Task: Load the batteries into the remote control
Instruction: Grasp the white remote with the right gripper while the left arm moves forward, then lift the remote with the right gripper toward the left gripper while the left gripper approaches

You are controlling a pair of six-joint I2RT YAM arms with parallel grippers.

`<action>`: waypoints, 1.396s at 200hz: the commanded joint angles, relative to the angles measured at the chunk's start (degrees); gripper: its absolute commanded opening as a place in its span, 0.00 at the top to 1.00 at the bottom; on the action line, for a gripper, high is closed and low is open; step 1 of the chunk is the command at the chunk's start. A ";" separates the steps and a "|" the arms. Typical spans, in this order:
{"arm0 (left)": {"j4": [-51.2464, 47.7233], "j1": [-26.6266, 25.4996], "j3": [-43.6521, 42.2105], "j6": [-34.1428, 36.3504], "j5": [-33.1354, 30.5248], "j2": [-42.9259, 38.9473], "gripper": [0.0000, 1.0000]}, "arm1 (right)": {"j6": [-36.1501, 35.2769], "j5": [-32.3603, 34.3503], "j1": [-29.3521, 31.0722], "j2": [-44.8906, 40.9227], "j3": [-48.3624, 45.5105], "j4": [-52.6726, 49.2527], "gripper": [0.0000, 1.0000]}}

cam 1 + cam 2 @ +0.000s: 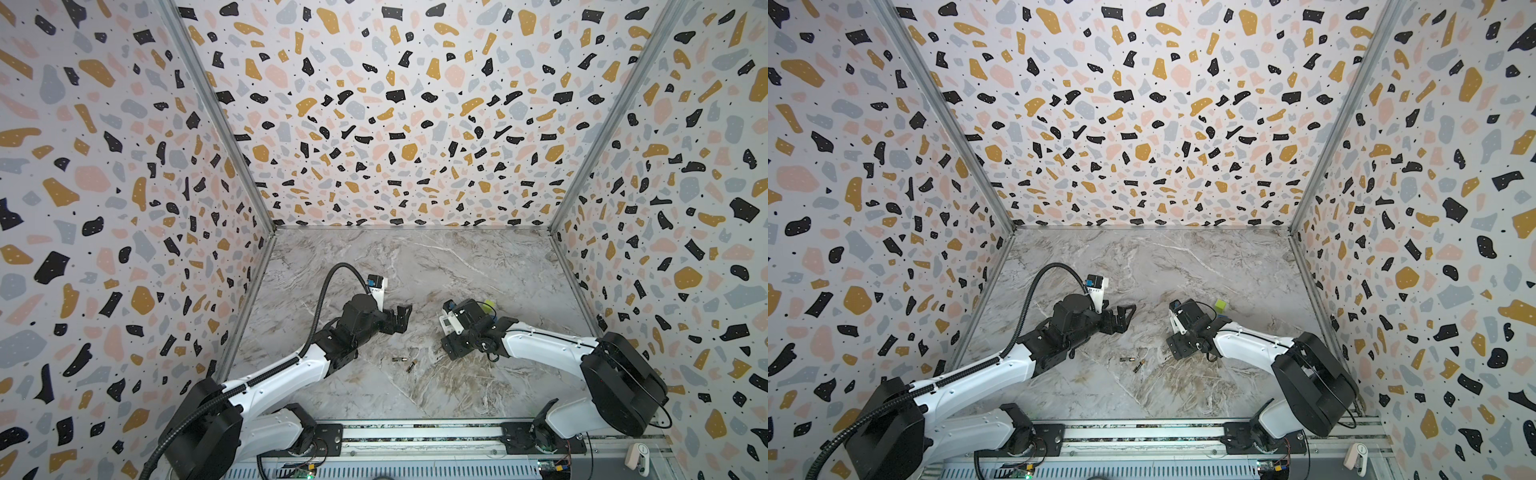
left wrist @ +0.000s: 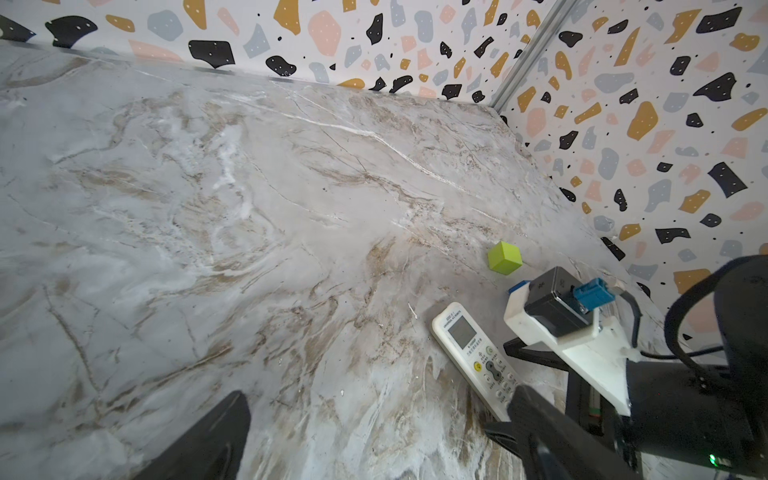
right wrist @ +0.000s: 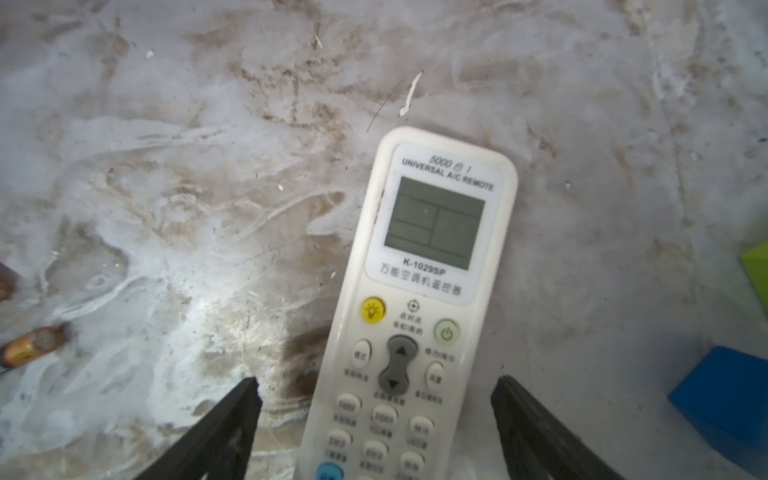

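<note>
**Bimanual cell at an early stage of battery loading.** At left, the left gripper [image 1: 402, 318] hangs above the table [image 1: 478, 266] with its jaws spread wide and nothing between them. In the left wrist view its fingers [image 2: 216, 436] frame bare marble. Near the middle, closer to the arms' bases than either gripper, the batteries [image 1: 398, 359] lie loose on the table, close together and touched by neither gripper. One battery [image 3: 35, 345] shows as a blurred coppery shape at the edge of the right wrist view. Right of centre, the remote [image 3: 432, 257] lies flat with display and buttons facing up, so its back and any battery bay are hidden. The right gripper [image 3: 377, 381] is lowered over the button end. Its jaws are open, one on each side of the body with a gap at each, so nothing is gripped. Further right, a green cube [image 1: 489, 307] and a blue cube [image 3: 727, 407] sit near the remote but apart from it, and appear to play no part. Judged progress: no loading is done, since both batteries are outside the remote and it has been neither lifted nor turned. Probably left to do: grip the remote, expose and open its bay, then pick up and seat each battery.
</note>
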 commanded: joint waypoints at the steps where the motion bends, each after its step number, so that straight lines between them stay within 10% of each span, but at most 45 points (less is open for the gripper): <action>1: 0.76 -0.72 2.07 0.27 -1.84 0.21 0.00 | 1.46 3.92 0.23 0.09 2.10 -3.65 0.17; 123: -3.53 -0.75 2.85 3.78 -6.09 -2.03 0.01 | 1.60 2.99 0.58 1.75 1.17 -2.62 0.48; 174: -3.55 -0.75 6.05 4.86 -0.12 -2.22 0.00 | 0.46 -2.39 0.42 -6.15 1.06 -0.54 0.91; 279: 9.96 -0.75 10.31 2.02 31.78 -9.36 0.02 | 7.35 -49.32 -10.71 -28.75 -6.01 31.52 1.00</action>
